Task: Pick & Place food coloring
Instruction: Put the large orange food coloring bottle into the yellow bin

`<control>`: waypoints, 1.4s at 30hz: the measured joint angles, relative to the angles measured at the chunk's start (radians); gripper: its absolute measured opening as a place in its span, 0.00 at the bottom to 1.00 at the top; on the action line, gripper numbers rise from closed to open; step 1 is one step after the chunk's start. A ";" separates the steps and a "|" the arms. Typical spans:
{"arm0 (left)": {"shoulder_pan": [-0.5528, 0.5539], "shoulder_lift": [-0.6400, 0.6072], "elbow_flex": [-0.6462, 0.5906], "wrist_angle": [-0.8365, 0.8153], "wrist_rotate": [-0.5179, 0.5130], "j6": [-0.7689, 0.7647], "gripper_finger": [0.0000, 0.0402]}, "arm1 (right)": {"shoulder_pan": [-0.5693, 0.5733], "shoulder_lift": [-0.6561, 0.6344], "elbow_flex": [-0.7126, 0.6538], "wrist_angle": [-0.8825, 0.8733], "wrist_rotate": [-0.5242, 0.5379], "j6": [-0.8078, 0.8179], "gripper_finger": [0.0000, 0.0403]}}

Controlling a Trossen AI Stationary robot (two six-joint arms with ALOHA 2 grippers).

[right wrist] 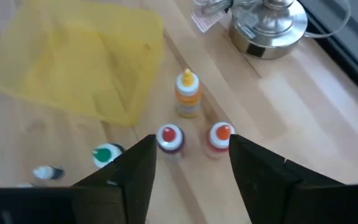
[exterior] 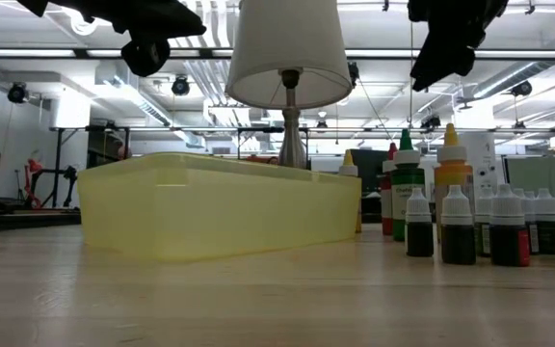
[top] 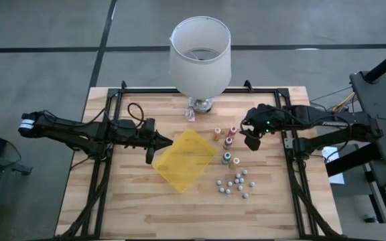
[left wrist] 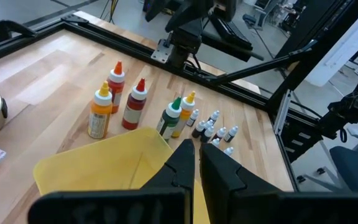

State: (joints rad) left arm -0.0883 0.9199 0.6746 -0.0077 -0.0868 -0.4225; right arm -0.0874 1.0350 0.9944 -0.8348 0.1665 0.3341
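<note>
The food coloring bottles stand upright on the table, right of the yellow tray: an orange-capped one, two red-capped ones, a green-capped one and a yellow-capped one. My right gripper hovers open, well above the table, just right of the red-capped bottles, which show between its fingers from above. My left gripper is shut and hangs in the air over the tray's left edge, touching nothing.
A lamp with a white shade stands at the far edge, on a metal base. A cluster of small white-capped dropper bottles sits near the table's right front. Black frame rails run along the table's sides.
</note>
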 joint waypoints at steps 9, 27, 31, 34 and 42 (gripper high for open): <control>0.000 0.000 0.000 0.000 0.000 0.000 0.00 | -0.102 0.075 0.000 -0.007 -0.092 -0.096 0.50; 0.000 0.000 -0.002 0.000 0.000 0.001 0.00 | -0.158 0.084 -0.097 -0.042 -0.122 -0.220 0.50; 0.000 0.000 -0.002 0.000 -0.002 0.002 0.00 | -0.158 0.035 -0.185 0.045 -0.149 -0.223 0.50; 0.000 0.000 -0.002 0.000 -0.003 0.003 0.00 | -0.158 0.000 -0.260 0.139 -0.172 -0.224 0.50; 0.000 0.000 -0.003 0.000 -0.004 0.003 0.00 | -0.158 -0.041 -0.455 0.358 -0.171 -0.225 0.50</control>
State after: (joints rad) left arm -0.0883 0.9199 0.6720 -0.0078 -0.0910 -0.4194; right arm -0.2459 0.9943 0.5392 -0.4770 -0.0045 0.1089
